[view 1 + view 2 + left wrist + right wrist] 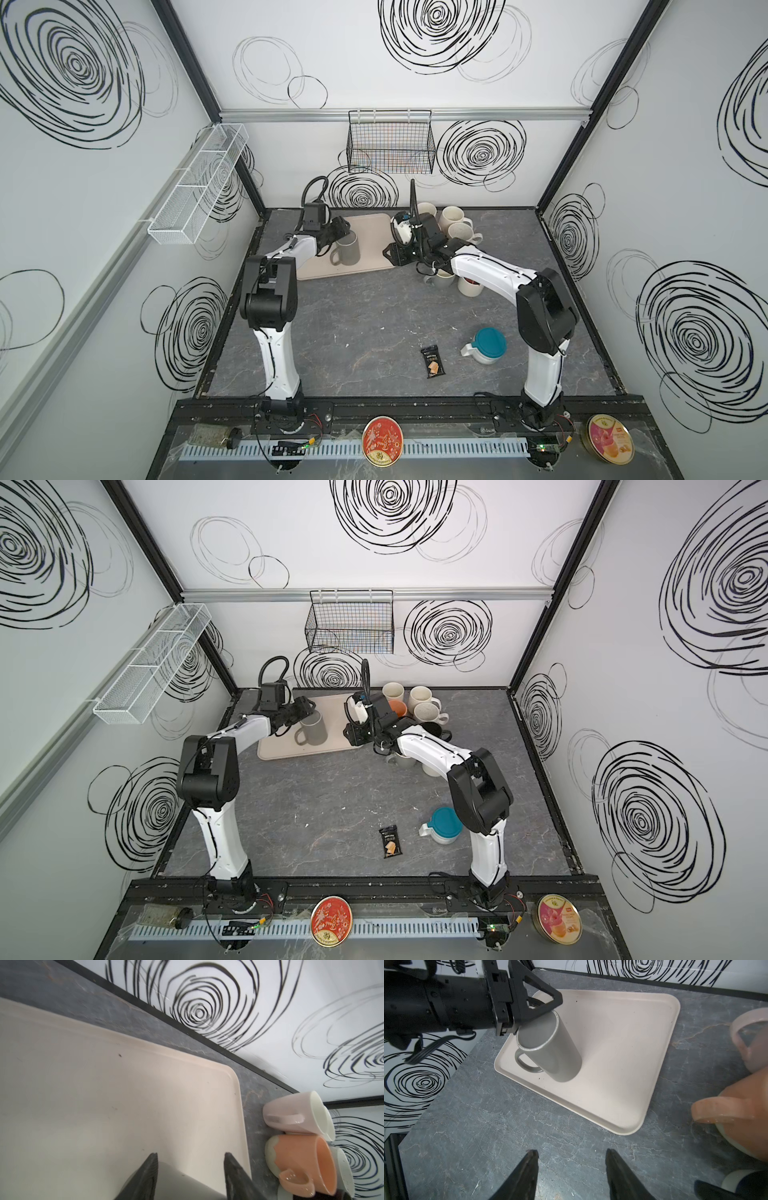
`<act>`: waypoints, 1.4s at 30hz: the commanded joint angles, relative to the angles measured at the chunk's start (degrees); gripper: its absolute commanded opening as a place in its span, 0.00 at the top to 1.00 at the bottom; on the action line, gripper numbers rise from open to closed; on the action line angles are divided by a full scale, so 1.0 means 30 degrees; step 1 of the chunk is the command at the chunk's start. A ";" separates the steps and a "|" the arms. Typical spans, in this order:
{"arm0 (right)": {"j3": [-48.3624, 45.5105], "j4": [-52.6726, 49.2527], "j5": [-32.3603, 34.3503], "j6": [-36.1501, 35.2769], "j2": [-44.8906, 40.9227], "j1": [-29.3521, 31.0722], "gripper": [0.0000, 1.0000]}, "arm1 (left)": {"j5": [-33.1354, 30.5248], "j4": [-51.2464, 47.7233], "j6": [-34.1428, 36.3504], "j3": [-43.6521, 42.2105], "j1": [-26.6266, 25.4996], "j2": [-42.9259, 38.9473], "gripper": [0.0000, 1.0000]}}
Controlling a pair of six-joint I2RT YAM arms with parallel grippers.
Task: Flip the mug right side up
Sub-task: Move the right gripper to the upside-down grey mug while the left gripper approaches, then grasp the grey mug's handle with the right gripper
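A grey mug (348, 249) (314, 728) stands upside down on the beige tray (370, 224) (623, 1043), flat base up and handle toward the front left. My left gripper (340, 230) (190, 1157) reaches it from the left, level with its upper part. The mug (176, 1184) lies between the fingers; one finger lies against it, and tray shows beside the other fingertip. Whether both press on it cannot be made out. In the right wrist view a black finger lies at the far rim of the mug (550, 1047). My right gripper (572, 1154) (390, 255) hovers open over bare table, right of the tray.
Several mugs (453, 224) cluster at the back right, among them an orange one (301, 1159) and a pink one (291, 1113). A teal-lidded jug (486, 345) and a dark snack packet (432, 361) lie at the front. A wire basket (390, 141) hangs on the back wall.
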 commanded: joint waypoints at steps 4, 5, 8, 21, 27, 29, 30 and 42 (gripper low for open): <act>0.0480 -0.0297 -0.0700 0.1278 0.0494 0.0317 0.44 | 0.0082 0.2038 -0.1587 -0.1713 -0.0809 -0.1168 0.44; 0.0520 -0.0297 -0.0804 0.1423 0.0653 0.0403 0.44 | 0.0013 0.2084 -0.1537 -0.1987 -0.0624 -0.1401 0.44; 0.0495 -0.0195 -0.1017 0.1726 0.0994 0.0708 0.45 | 0.0040 0.2196 -0.1354 -0.2915 0.0091 -0.2023 0.43; 0.3832 -0.0867 -0.1866 0.2306 0.4108 0.1288 0.45 | 0.1284 0.4316 -0.1235 -0.8407 0.1000 -0.4281 0.59; 0.5535 -0.2248 -0.1547 0.1826 0.4920 0.1244 0.43 | 0.1450 0.5261 -0.1482 -1.0056 -0.0535 -0.4509 0.62; 0.6038 -0.2798 -0.1329 0.1628 0.5125 0.1259 0.43 | 0.1405 0.5817 -0.1707 -1.0352 -0.1059 -0.4478 0.62; 0.6257 -0.3041 -0.1212 0.1513 0.5233 0.1259 0.43 | 0.1389 0.6056 -0.1847 -1.0448 -0.1269 -0.4462 0.62; 1.1417 -0.7541 0.1374 0.0480 0.8113 0.1518 0.39 | 0.0697 0.6044 -0.1636 -1.1381 -0.2264 -0.5817 0.61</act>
